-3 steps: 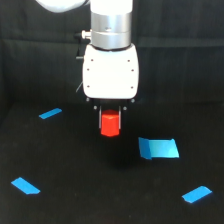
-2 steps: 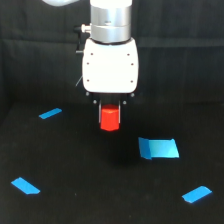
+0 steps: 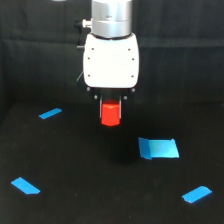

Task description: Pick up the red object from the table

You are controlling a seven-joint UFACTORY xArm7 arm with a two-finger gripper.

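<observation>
Higher above the flat black matte table (image 3: 75, 195) than a second ago: white-bodied gripper (image 3: 111, 111) with the small bright red-orange hexagonal block (image 3: 111, 113) lifted further, block now clear of the surface with a dark gap beneath it. Risen steadily across the earlier frames, block carried along each time. Tape pieces unmoved.

Pointing straight down, silver cylindrical wrist (image 3: 111, 17) stacked upright over the rounded white housing. Closed narrowly on the red block, only the block's upper part tucked up between the short dark fingers (image 3: 101, 97), lower part hanging free below them. Block held upright, not visibly tilted.

Below the gripper and toward the exterior view's right, a broad bright blue tape rectangle (image 3: 159, 148) lying flat. Further to that side and nearer the camera, a small slanted blue strip (image 3: 196, 194). Off to the exterior view's left of the gripper, a thin blue sliver (image 3: 50, 113) at about the block's height in the picture, and a fourth blue piece (image 3: 25, 185) low on the same side. All well apart from the block.

Cut off at the top edge: the rest of the arm above the wrist. Hard to make out: the fingers themselves, dark against the black cloth backdrop (image 3: 190, 50), and where table ends and cloth begins.
</observation>
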